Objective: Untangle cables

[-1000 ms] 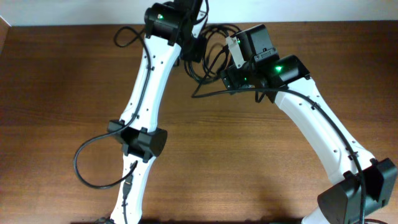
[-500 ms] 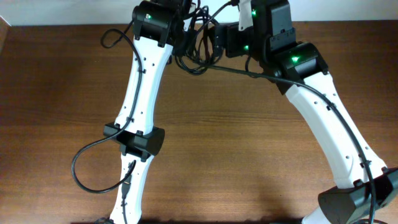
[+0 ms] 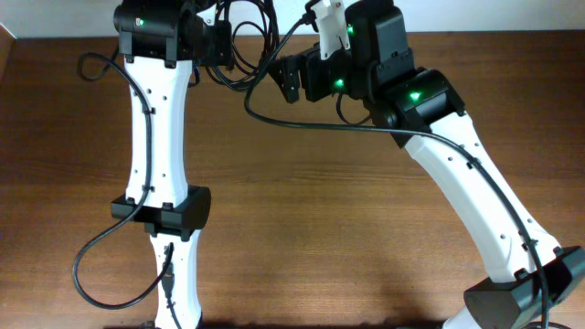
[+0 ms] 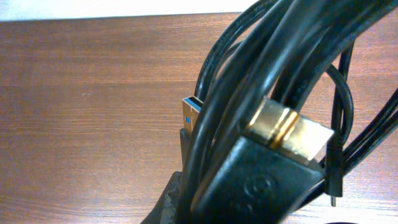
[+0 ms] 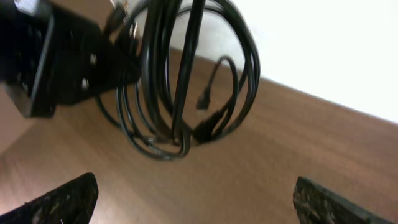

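Left claw (image 3: 219, 41), now farther left, clamped on cable bundle (image 4: 261, 68) (lifted); right claw (image 5: 193, 194) wide open, empty.

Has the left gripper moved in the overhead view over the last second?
Yes. The left gripper has swung left along the far edge of the table, taking the cable bundle with it.

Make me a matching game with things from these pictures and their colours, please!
Things:
1. tangled bundle of thin cables
2. smooth wooden table
3. insert inside the flat metal USB plug
4. small lamp on the right arm

Colours:
A. blue
B. green
C. black
D. brown

Pairs: 1-C; 2-D; 3-A; 4-B
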Motion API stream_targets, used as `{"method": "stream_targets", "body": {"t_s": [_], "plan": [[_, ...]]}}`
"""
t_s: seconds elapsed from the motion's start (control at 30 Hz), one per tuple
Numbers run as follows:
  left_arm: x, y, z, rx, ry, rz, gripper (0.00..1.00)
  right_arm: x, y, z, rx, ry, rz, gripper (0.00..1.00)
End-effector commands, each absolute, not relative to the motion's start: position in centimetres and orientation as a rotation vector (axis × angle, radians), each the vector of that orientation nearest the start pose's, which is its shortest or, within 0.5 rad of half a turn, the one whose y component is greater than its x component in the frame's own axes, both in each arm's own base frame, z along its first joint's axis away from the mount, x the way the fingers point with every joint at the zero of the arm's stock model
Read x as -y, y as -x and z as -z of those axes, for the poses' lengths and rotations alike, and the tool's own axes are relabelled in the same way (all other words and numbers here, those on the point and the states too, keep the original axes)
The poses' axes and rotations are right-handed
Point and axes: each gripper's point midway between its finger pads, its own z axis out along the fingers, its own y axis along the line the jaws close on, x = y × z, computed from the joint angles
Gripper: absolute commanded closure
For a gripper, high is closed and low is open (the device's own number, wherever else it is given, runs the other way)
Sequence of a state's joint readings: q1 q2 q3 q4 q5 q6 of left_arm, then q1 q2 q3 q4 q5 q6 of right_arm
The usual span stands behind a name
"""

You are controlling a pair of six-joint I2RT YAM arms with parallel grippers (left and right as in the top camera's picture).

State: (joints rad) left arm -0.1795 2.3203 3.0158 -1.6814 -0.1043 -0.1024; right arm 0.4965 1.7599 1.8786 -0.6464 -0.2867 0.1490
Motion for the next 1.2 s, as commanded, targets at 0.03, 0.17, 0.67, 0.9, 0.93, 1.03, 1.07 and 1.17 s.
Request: {"method": "stream_targets", "body": {"t_s": [0.03,0.17,0.67,0.9,0.93,1.03,1.07,1.17], "plan": [[7.7,-47.2,-32.7,-2.497,-0.057,0.017,1.0,-28.3,-43.2,-33.7,-2.086,0.556,-0.566,0.04],[9.6,-46.8,-32.6,-2.497,-0.106,0.034,1.0,-30.9,-44.6,-35.4,-1.879,0.733,-0.587,0.04],[-2.8,-46.8,-34.3,-2.455,0.217,-0.148,1.0,-15.1,-50.4,-33.9,-2.07,0.315,-0.342,0.96],[-16.4,-40.7,-39.3,-2.287,0.59,-0.221,0.62,2.5,-47.0,-38.1,-2.068,-0.036,-0.163,0.96],[-17.1,-40.1,-39.8,-2.272,0.611,-0.22,0.74,3.0,-46.9,-37.9,-2.078,-0.049,-0.16,0.96],[-13.2,-41.2,-40.2,-2.278,0.493,0.007,1.0,-0.7,-46.6,-37.7,-2.088,0.061,-0.264,0.96],[-11.3,-41.8,-40.2,-2.289,0.441,0.036,1.0,-2.9,-46.5,-37.6,-2.088,0.153,-0.267,0.96],[-7.6,-42.8,-39.7,-2.323,0.345,-0.001,0.97,-5.3,-46.1,-37.2,-2.107,0.2,-0.289,0.52]]}}
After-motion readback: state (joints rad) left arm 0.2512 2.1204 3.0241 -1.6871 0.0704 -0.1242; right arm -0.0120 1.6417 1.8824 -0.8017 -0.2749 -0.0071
